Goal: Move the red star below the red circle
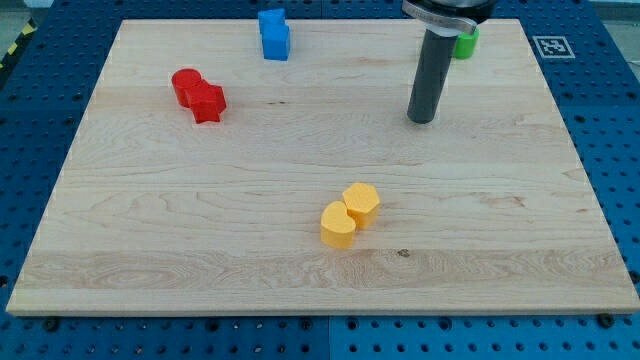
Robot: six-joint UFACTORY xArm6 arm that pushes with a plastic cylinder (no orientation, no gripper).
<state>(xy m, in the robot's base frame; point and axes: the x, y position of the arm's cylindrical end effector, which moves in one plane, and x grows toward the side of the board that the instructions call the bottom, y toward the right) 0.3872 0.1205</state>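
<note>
The red circle (185, 86) sits at the view's upper left of the wooden board (200, 230). The red star (208, 103) touches it at its lower right. My tip (421, 119) is at the view's upper right, far to the right of both red blocks and touching no block. The rod rises from it toward the view's top edge.
Two blue blocks (273, 35) stand together near the view's top, left of centre. A green block (465, 43) is partly hidden behind the rod at the top right. A yellow hexagon (361, 202) and a yellow rounded block (337, 225) touch each other below centre.
</note>
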